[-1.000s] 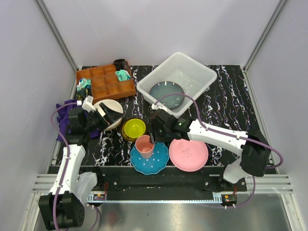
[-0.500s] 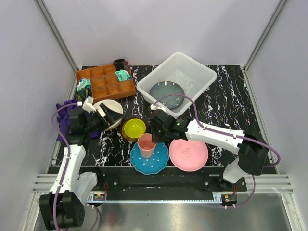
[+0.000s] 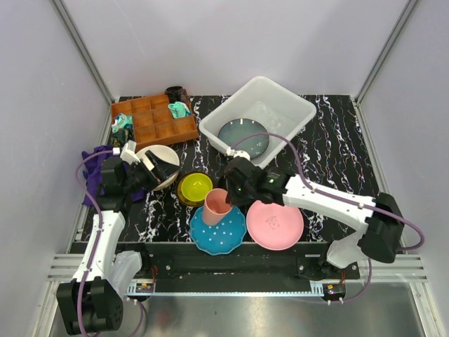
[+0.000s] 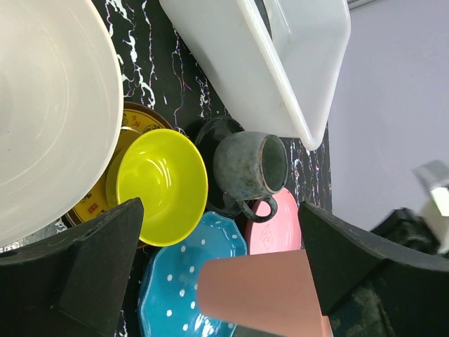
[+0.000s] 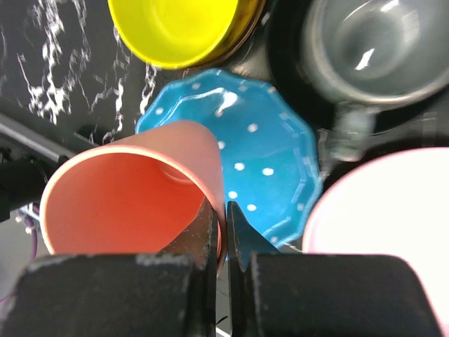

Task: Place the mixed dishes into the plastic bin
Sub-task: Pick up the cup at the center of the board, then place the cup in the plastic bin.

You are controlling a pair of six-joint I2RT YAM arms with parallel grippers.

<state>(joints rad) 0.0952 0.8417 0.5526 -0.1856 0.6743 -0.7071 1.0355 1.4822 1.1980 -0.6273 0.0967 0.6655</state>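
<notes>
Since a second ago your right gripper (image 5: 224, 221) has clamped shut on the pink cup (image 3: 218, 203), and the cup, which stood upright then, is now tipped over on a slant. One finger sits inside the rim and the other outside, pinching the wall between them. The cup hangs over the far part of the blue white-dotted plate (image 3: 219, 232), close to the table's (image 3: 330, 147) front edge; you cannot tell whether its base touches that plate. Your right arm stretches low from the front right corner leftward past the far rim of the pink plate (image 3: 275, 225), and its elbow has swung out toward the right edge. Your left arm has not moved: it rises from the front left corner with the wrist bent over the cream bowl (image 3: 168, 154), the left gripper (image 3: 158, 170) spread wide and holding nothing. The small yellow bowl (image 3: 195, 187) lies just left of the cup. The grey mug (image 4: 249, 165) stands on the black saucer (image 4: 209, 135) beyond it. The plastic bin (image 3: 295, 105) sits at the back, right of centre, with the grey-blue plate (image 3: 243, 137) already inside, well apart from the cup.
</notes>
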